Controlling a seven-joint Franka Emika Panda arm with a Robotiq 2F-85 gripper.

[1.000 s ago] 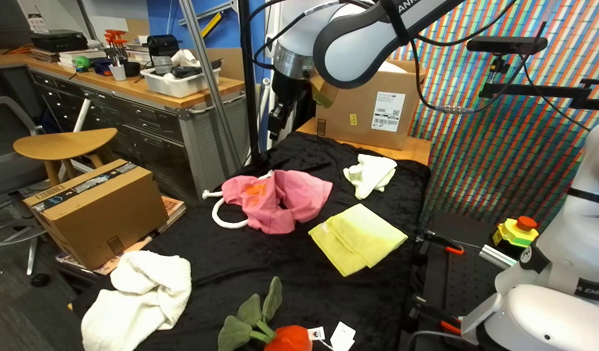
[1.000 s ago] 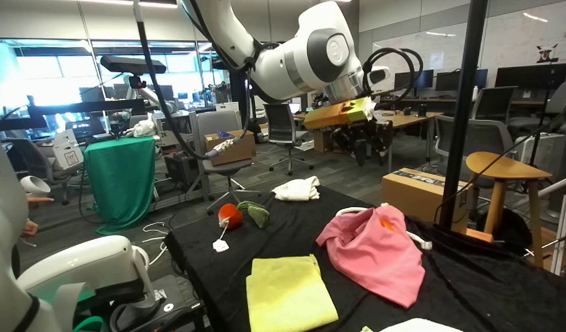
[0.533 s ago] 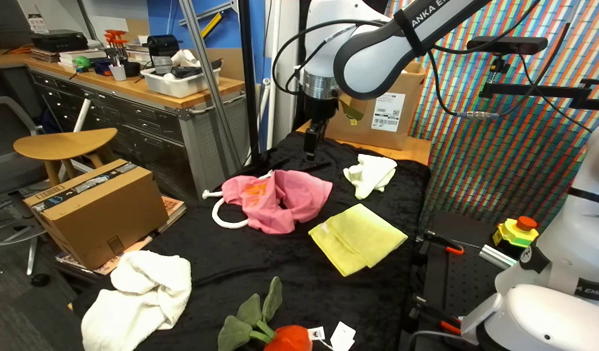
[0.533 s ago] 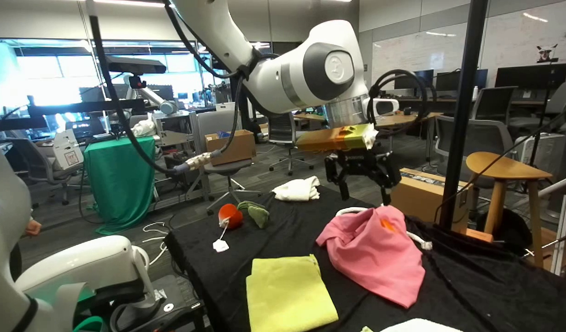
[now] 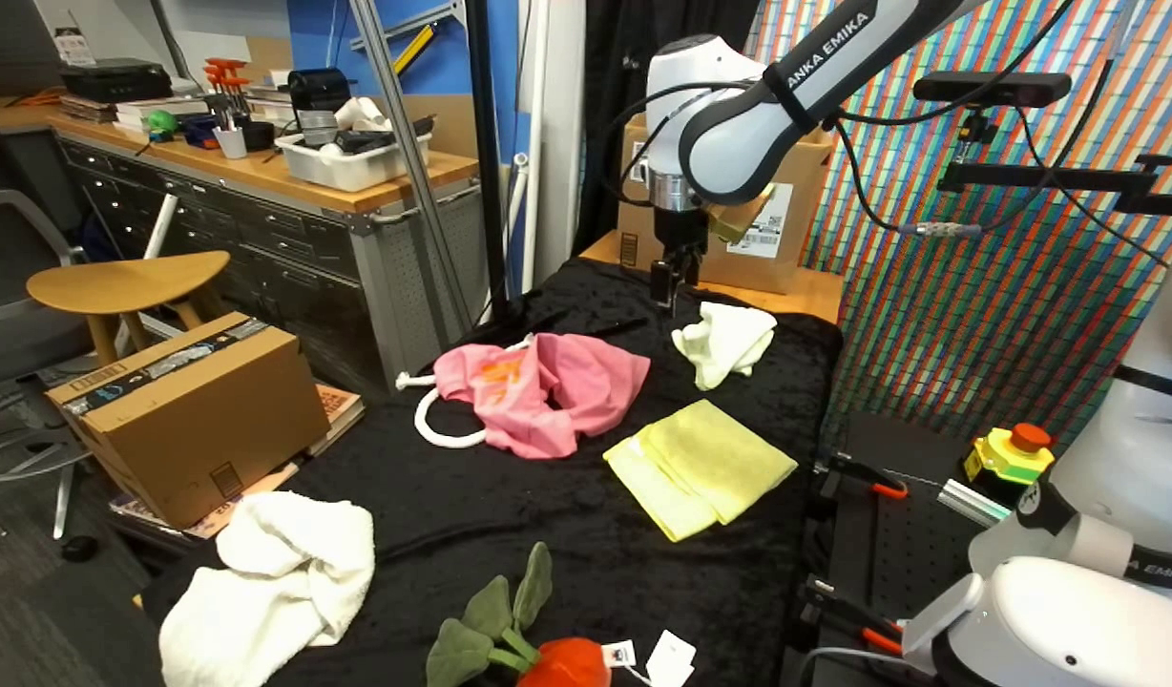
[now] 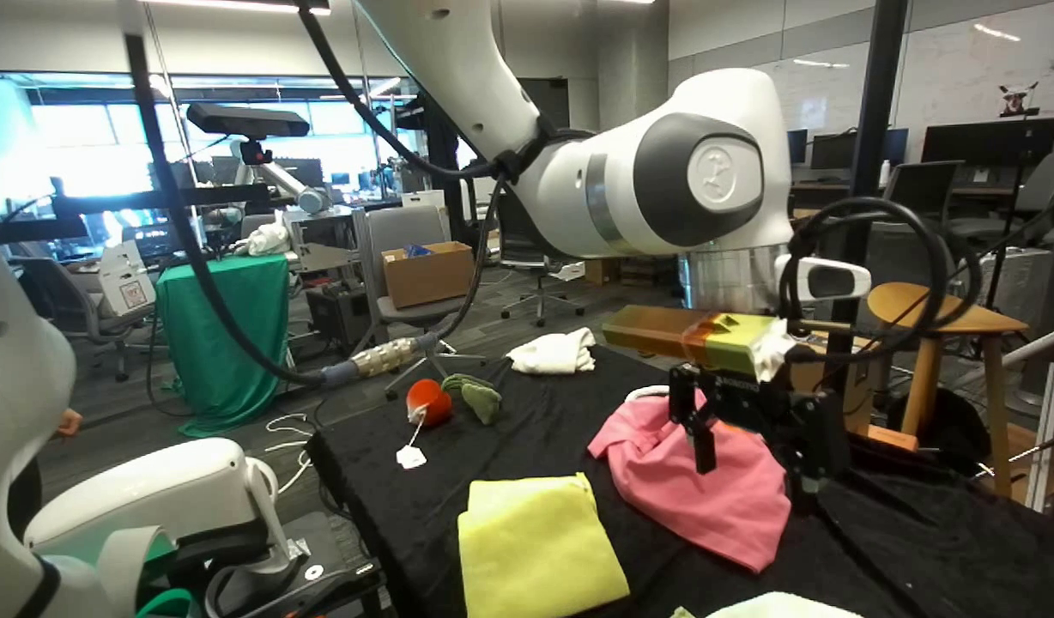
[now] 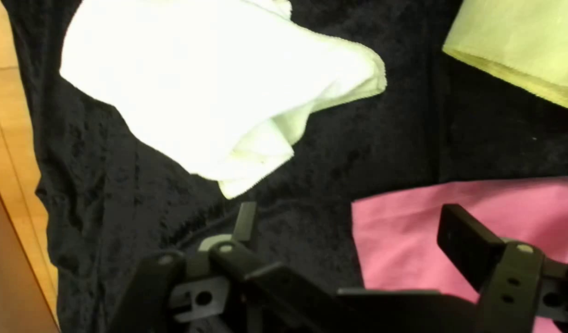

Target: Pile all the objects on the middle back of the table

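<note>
Looked like the pick step, job barely begun. End effector [image 7: 351,222] hung over the desk [image 5: 452,534], jaws spread wide, nothing gripped, nearest the small white cloth [image 5: 724,343] and the pink cloth [image 5: 591,377]. Only 2 items overlapped, pink cloth and white rope loop [image 5: 449,440]; couldn't tell if that counted as the pile. Yellow-green cloth [image 5: 705,468] lay just beside the pink cloth; plush toy [image 6: 433,402] and big white cloth [image 5: 290,582] well apart from both. Next move probably called for lining up over the small white cloth, lowering, pinching a fold. Desk surface was wrinkled black fabric [image 5: 433,572], might lift with a low pinch. Around it: drawer workbench [image 5: 261,176], taped cardboard box [image 5: 195,410], wooden stool [image 5: 128,281], office chair [image 6: 407,225].
</note>
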